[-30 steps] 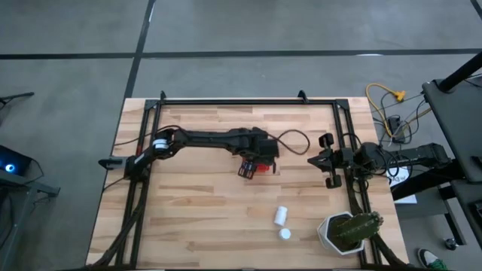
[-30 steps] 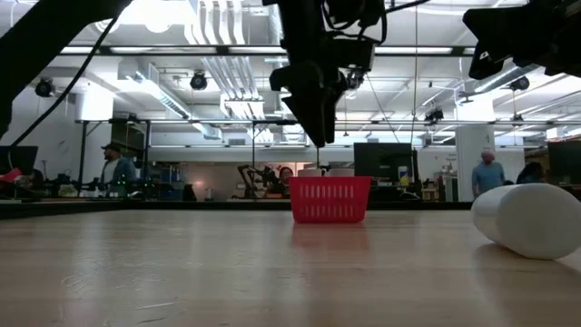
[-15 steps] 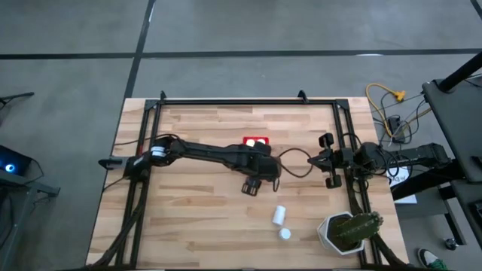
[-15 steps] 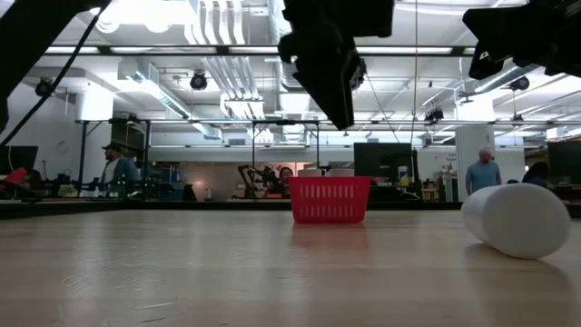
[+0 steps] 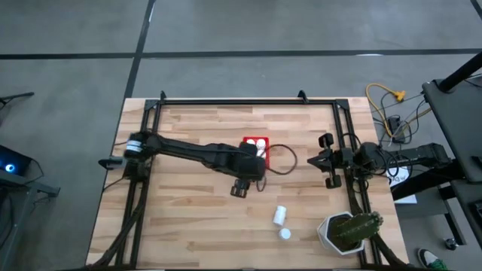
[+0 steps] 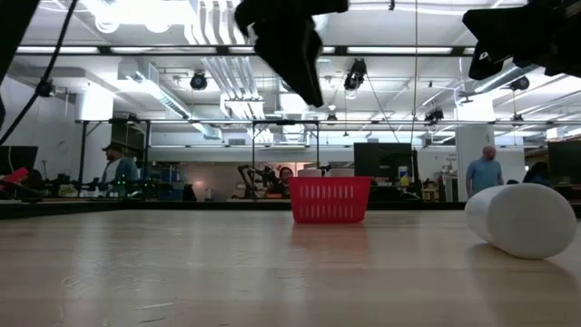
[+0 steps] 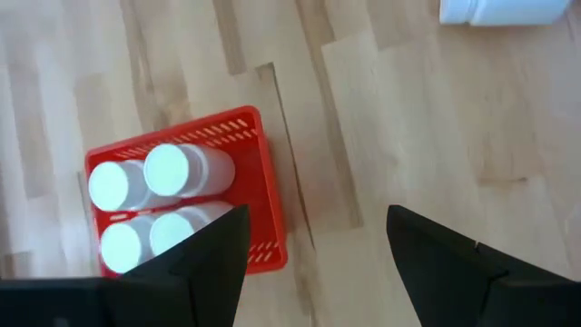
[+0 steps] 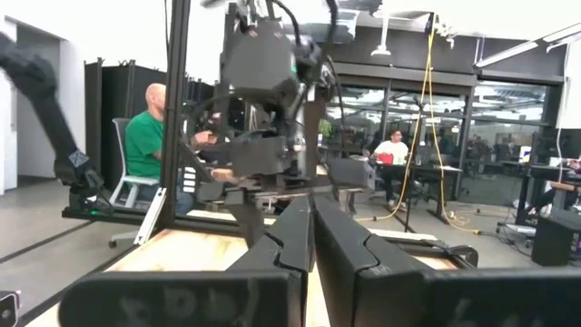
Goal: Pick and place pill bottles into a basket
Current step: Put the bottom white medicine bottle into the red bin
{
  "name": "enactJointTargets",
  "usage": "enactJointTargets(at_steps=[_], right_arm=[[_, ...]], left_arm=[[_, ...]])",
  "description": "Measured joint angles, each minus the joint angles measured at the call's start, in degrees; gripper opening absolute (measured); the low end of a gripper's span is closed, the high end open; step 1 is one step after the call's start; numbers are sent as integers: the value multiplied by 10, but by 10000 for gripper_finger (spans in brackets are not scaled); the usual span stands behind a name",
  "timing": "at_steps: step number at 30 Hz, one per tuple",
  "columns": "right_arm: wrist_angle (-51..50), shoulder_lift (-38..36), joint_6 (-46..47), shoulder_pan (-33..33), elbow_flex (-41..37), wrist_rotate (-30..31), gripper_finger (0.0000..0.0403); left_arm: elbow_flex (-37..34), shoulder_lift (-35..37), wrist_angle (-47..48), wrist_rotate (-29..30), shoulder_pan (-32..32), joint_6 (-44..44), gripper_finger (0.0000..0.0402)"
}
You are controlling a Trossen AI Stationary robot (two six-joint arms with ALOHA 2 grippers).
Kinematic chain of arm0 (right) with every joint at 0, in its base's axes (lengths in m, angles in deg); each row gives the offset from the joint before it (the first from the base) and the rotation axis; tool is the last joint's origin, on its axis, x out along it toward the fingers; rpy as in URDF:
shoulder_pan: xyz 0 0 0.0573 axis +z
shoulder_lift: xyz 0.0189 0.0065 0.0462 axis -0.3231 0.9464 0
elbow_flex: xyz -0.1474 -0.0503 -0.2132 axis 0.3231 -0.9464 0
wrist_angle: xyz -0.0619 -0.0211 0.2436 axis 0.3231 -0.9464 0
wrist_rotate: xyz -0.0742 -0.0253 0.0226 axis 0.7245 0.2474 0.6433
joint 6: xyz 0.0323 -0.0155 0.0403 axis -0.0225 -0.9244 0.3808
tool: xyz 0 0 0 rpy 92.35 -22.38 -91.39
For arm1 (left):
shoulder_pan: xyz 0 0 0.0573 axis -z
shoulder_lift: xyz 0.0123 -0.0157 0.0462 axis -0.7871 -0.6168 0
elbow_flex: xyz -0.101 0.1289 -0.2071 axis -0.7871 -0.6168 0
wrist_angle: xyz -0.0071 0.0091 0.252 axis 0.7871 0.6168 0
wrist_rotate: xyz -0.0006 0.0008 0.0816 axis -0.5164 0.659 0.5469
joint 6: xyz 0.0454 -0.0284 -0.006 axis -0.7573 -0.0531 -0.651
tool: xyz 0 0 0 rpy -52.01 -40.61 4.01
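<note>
The red basket point(image 5: 256, 144) stands on the table's middle, toward the far side, with several white pill bottles point(image 7: 172, 170) upright in it. It also shows in the low view point(image 6: 329, 200) and the left wrist view point(image 7: 263, 182). My left gripper point(image 5: 239, 188) is open and empty, above the table just near of the basket point(image 7: 313, 272). One more bottle point(image 5: 279, 216) lies on its side on the table, and another point(image 5: 285, 234) stands nearer the front edge. My right gripper point(image 5: 327, 162) is shut, waiting at the table's right side.
A white pot with a green plant point(image 5: 346, 232) stands at the near right corner, close to the two loose bottles. A black frame point(image 5: 226, 100) runs round the table. People point(image 6: 484, 173) show in the room beyond.
My left gripper has moved from over the basket toward the table's near edge and then a little to the left. The basket and its bottles, hidden under it before, now show in the high view.
</note>
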Motion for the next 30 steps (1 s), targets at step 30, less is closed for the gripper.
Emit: enactJointTargets(at_steps=[30], right_arm=[[0,1,-1,0,0,1,9]], left_arm=[[-691,489,-619,-34,-93,6,240]])
